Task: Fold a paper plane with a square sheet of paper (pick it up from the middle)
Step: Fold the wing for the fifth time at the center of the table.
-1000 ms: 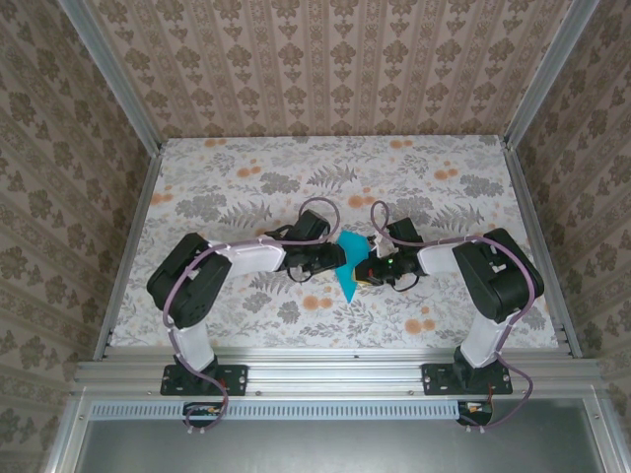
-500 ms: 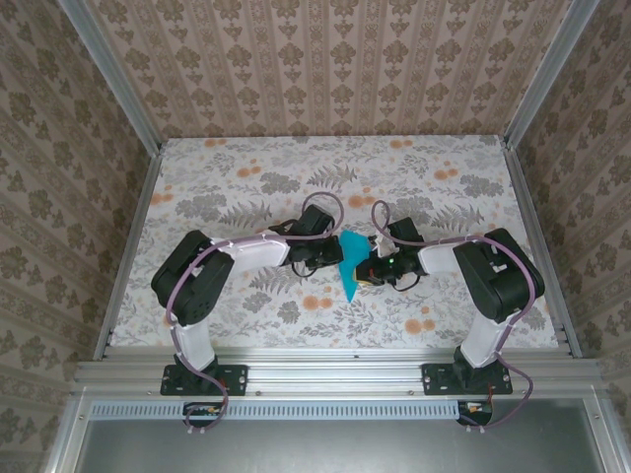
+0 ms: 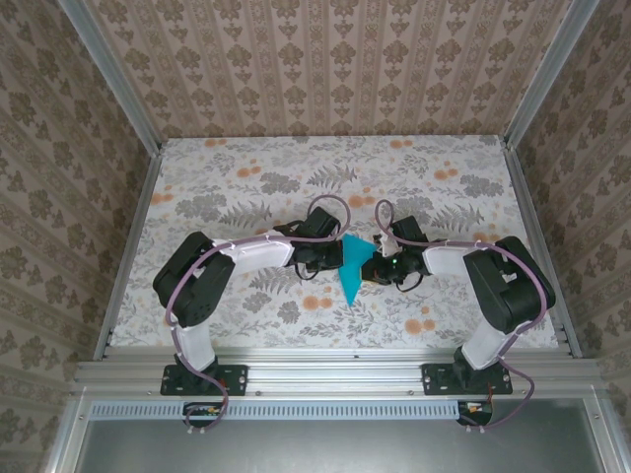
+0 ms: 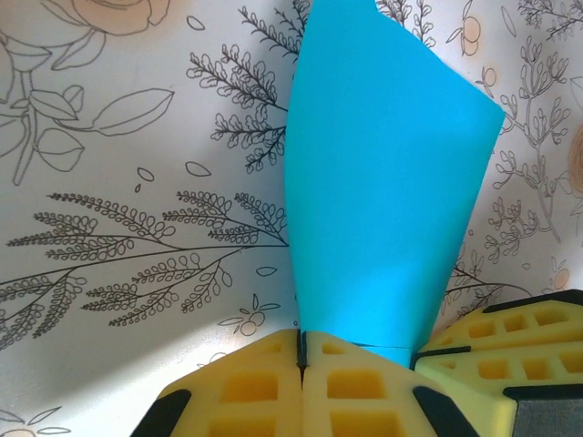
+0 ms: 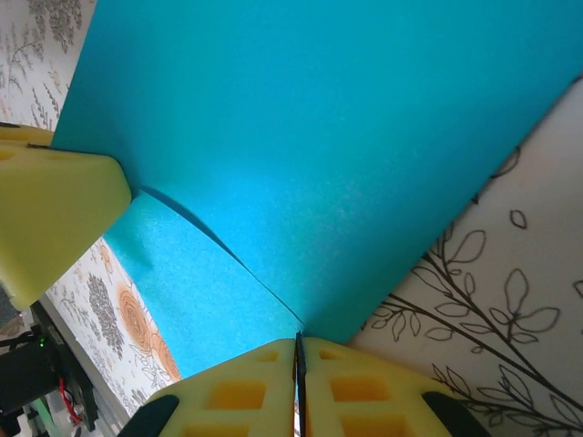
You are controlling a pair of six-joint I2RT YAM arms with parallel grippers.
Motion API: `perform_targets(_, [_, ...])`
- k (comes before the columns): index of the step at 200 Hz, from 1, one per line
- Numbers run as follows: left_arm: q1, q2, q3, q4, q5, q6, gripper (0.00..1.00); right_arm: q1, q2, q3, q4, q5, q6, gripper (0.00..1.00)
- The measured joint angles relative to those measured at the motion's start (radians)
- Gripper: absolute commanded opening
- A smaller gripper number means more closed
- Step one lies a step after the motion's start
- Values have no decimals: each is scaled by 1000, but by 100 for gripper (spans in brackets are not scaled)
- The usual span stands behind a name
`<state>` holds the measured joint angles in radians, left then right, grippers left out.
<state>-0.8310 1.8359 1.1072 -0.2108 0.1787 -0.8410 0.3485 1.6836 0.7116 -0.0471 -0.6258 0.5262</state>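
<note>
Only the left gripper has closed since a second ago: left gripper (image 4: 301, 350) clamped on the 9 o'clock edge of the thin teal-blue square sheet of paper (image 3: 352, 268), mid-table (image 3: 246, 187), long axis 12–6, right gripper (image 5: 297, 350) pinching its 3 o'clock edge, equally near.

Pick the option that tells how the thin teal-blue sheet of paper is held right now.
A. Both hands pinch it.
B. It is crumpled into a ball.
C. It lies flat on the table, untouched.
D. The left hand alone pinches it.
A: the thin teal-blue sheet of paper comes out from between the closed yellow pads of the left hand and likewise of the right hand.
</note>
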Motion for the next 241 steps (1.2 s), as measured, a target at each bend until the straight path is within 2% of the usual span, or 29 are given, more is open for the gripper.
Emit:
perform_targets(96, [-6, 2, 23, 5, 34, 3, 2, 3, 27, 24, -11, 16, -5, 11])
perform_targets(241, [-23, 122, 79, 99, 102, -46, 2, 3, 36, 28, -2, 12, -7, 9])
